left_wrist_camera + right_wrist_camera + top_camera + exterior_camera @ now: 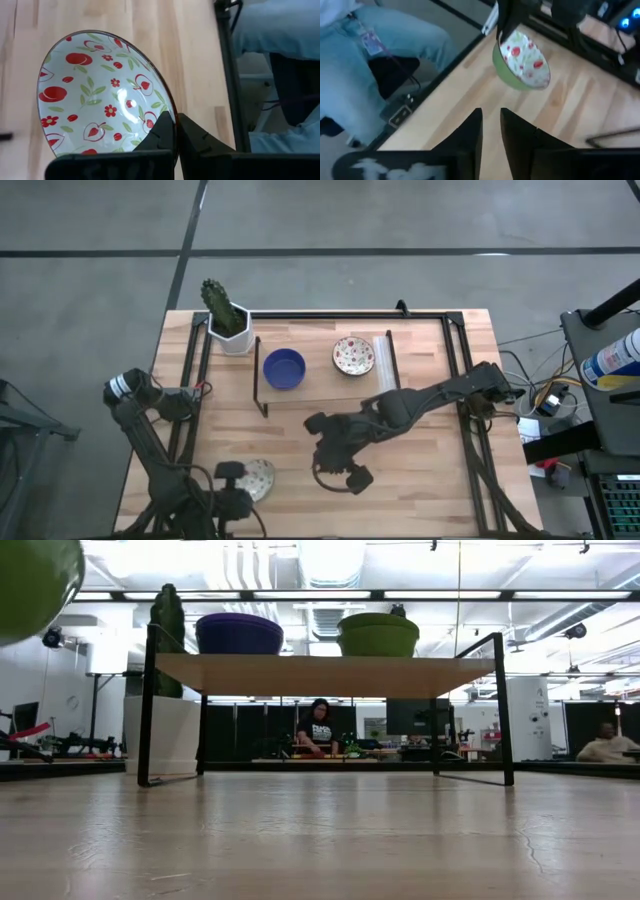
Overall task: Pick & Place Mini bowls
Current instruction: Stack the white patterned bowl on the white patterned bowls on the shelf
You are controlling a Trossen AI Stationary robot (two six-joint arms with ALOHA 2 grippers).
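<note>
Holding one patterned bowl (258, 477) at the table's front-left: my left gripper (236, 498) has its fingers pinched on the rim, and the left wrist view shows the rim (172, 131) caught between the two dark fingers (161, 131), red apples and green leaves on the cream inside. From the right wrist view this bowl (521, 61) hangs tilted above the wood, green on its outside, clear of the table (420, 480)

Farther back on the left, a white pot with cactus (228, 320) stands at the corner of the black-framed shelf (262, 395). On the shelf top I see a blue bowl (284, 368) and, to its right and apart from it, a second patterned bowl (354, 356); the low view shows both sitting upright on the shelf board

Right arm reaches in from the right side to mid-table. Right gripper (338, 470) is empty, fingers (470, 131) nearly closed with a narrow gap between them
</note>
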